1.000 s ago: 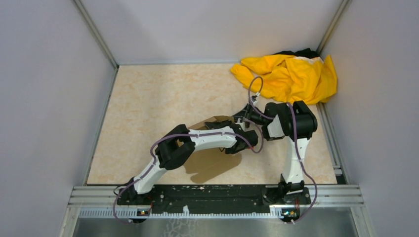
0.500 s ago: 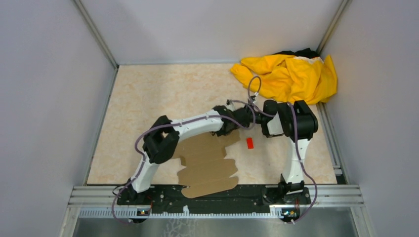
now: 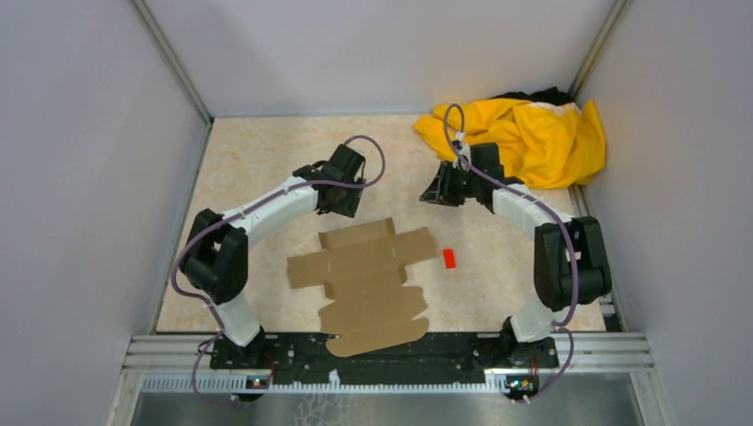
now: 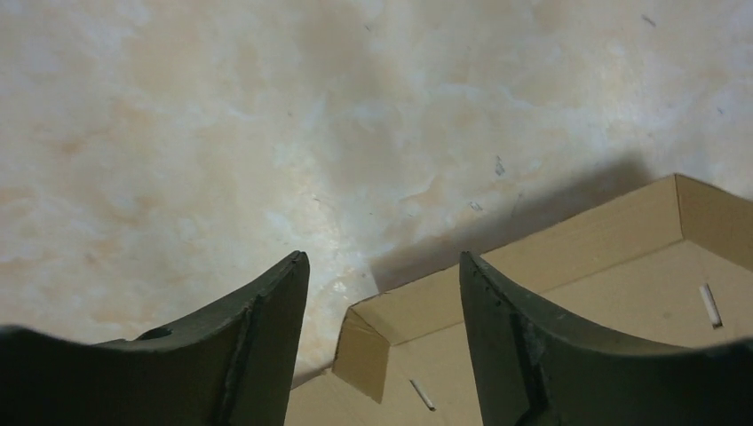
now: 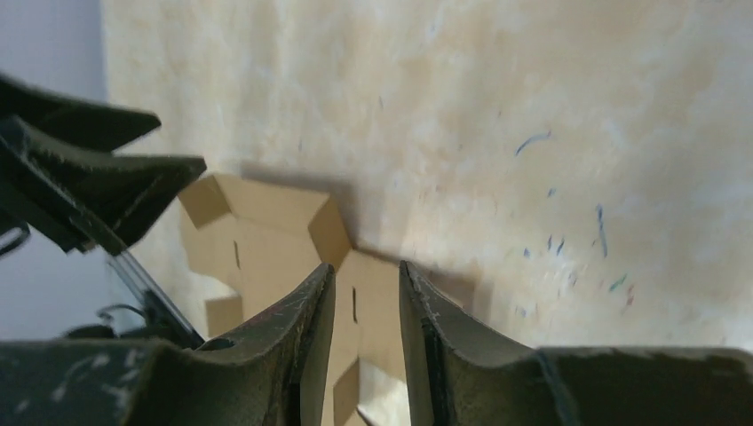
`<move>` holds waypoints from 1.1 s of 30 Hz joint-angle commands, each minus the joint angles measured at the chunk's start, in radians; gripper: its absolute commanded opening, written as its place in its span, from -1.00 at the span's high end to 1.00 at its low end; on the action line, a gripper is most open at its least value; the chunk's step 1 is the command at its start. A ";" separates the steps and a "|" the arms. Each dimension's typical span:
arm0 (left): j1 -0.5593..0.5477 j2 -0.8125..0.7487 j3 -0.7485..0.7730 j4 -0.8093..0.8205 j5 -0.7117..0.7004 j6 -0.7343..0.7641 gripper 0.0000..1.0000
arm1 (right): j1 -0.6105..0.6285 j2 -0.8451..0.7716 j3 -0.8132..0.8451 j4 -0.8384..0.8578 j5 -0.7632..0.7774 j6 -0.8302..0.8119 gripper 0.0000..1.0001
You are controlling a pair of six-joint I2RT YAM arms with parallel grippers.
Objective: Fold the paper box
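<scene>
The paper box lies unfolded on the bench, in the middle and towards the near edge. Its nearest rounded flap rests over the black rail in front of the arm bases. It is plain brown cardboard, a flat die-cut sheet with a stepped outline: a wide band of side flaps at the far end, narrower panels and tabs stacked towards the near end. The wrist views show small slots cut in it, and the far flaps stand slightly raised along their creases, casting a shadow on the bench.

Both arms are held back beyond the far end of the sheet, touching nothing. The left hand has its fingers wide apart with only the bench and a corner of the box seen between them. The right hand shows a narrow gap between its fingers, also with nothing in it.

A tiny red block sits just beside the right flap. A crumpled yellow cloth fills the far right corner, well apart from the box.

Likely risks: the sheet looks light and lies loose, so pressing or lifting one flap without the other hand pinning a panel could slide it — possibly further over the rail. The springy creases may let flaps drop open again. The red block could catch under a flap.
</scene>
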 commanded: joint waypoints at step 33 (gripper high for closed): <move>0.214 -0.189 -0.307 0.346 0.472 -0.112 -0.98 | 0.644 -0.210 -0.202 -0.205 0.710 -0.009 0.33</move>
